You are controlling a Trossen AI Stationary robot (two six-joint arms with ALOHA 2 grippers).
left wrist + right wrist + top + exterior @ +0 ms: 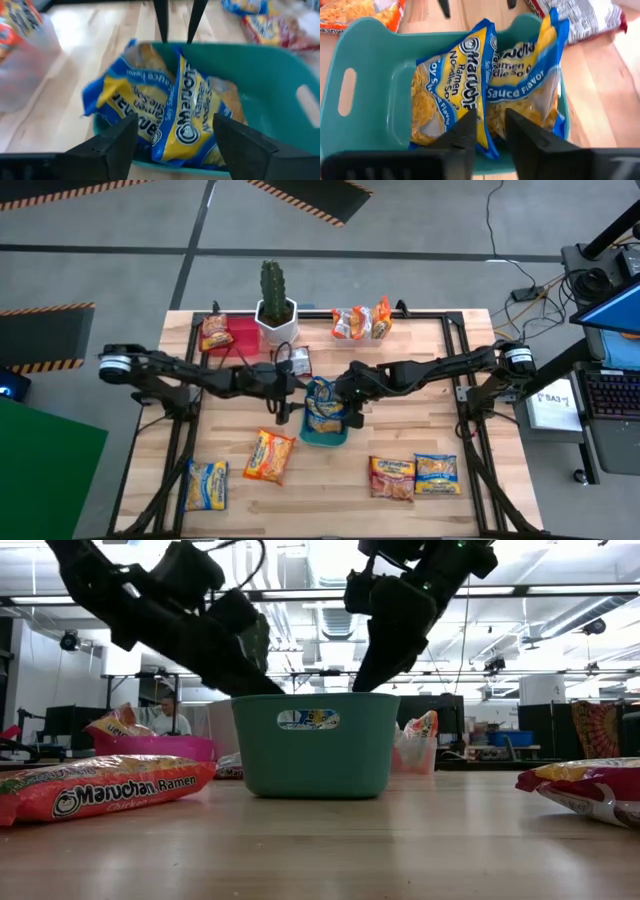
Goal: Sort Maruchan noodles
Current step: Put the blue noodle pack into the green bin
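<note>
A green tray (325, 435) stands at the middle of the table. Two yellow-blue Maruchan packets (452, 95) (525, 85) stand on edge in it, leaning on each other, and one leans over the tray's rim (107, 100). My left gripper (175, 137) hangs open and wide at the tray's left side, its fingers short of the packets. My right gripper (492, 132) hangs over the tray's right side, open by a narrow gap, with the edge of one packet right at its fingertips. My right gripper comes slanting down from the table's right over the edge of one yellow-blue packet (487, 142). Whether its fingertips touch that edge, I cannot tell. The packet stands on the tray's floor.
A pink tray (240, 335) holding an orange-red packet (213, 332), a cactus in a white pot (273, 305) and a clear tray with packets (360, 323) line the far edge. Loose packets lie near the front: (205, 485), (270, 455), (392, 477), (437, 473).
</note>
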